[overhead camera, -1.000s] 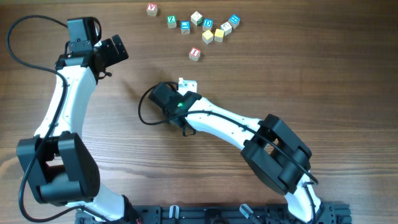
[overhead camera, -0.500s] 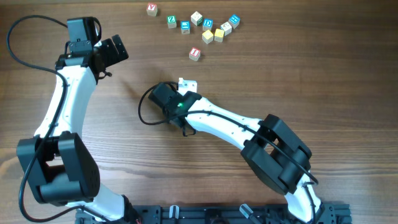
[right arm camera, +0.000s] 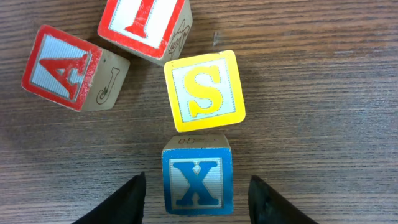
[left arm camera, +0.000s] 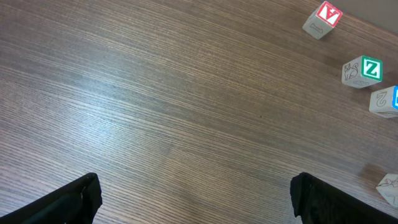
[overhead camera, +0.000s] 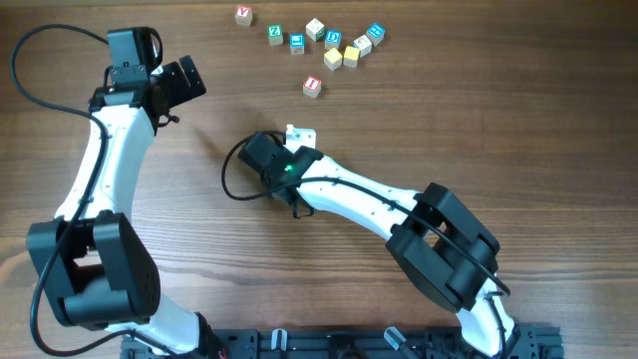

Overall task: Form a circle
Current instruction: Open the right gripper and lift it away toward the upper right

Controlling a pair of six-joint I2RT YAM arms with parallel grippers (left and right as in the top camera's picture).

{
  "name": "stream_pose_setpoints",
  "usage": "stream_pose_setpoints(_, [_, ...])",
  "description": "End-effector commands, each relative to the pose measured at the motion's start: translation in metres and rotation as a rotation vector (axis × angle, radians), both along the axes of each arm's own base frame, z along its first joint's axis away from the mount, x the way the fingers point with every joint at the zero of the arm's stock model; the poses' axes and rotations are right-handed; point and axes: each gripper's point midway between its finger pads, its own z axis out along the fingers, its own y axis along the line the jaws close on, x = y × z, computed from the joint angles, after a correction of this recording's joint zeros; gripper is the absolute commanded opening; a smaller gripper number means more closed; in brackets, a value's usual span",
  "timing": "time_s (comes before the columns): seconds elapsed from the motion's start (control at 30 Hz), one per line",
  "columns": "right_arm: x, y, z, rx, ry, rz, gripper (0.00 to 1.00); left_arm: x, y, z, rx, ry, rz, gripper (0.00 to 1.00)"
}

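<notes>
Wood surface (overhead camera: 498, 120): right hand (right arm camera: 198, 202) fingers apart, straddling blue X cube (right arm camera: 198, 183) with gaps both sides; left hand (left arm camera: 196, 199) spread wide.

Overhead view: straight down over the whole tabletop (overhead camera: 199, 199). Left wrist view: nearer, angled, sharing the green "Z" cube (left arm camera: 364, 70) with overhead. Right wrist view: closest, straight down on the blue "X" cube (right arm camera: 198, 182).

Robotics lab bench: two table-mounted arms (overhead camera: 100, 170), black base rail (overhead camera: 329, 345), wood-grain table (overhead camera: 518, 110), toy letter cubes (overhead camera: 333, 39)
</notes>
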Motion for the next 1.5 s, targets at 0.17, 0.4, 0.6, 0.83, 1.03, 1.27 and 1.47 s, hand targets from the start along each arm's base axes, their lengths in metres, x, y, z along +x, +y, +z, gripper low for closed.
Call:
stream_pose_setpoints(0.17, [0.013,0.010,0.038,0.047,-0.078,0.031,0.63,0.001,0.001,0.006,-0.004,-0.015,0.008,1.00])
stream_pose_setpoints(0.4, [0.031,-0.013,0.089,0.088,-0.138,0.012,0.69,0.001,0.000,0.006,-0.005,-0.015,0.007,1.00])
stream_pose_setpoints(0.6, [0.052,-0.064,0.078,0.108,-0.003,-0.031,0.85,0.001,0.000,0.006,-0.005,-0.015,0.007,1.00])
stream_pose_setpoints(0.83, [0.072,-0.142,0.069,0.043,0.082,-0.128,1.00,0.001,0.001,0.006,-0.004,-0.015,0.008,1.00])
stream_pose_setpoints(1.03, [0.084,-0.195,0.066,0.023,0.117,-0.237,1.00,0.001,0.000,0.006,-0.005,-0.015,0.007,1.00])
stream_pose_setpoints(1.27, [0.118,-0.187,0.078,0.096,-0.017,-0.246,1.00,0.001,0.000,0.006,-0.005,-0.015,0.007,1.00])
stream_pose_setpoints(1.47, [0.138,-0.179,0.088,0.141,-0.102,-0.242,1.00,0.001,0.001,0.006,-0.004,-0.015,0.008,1.00])
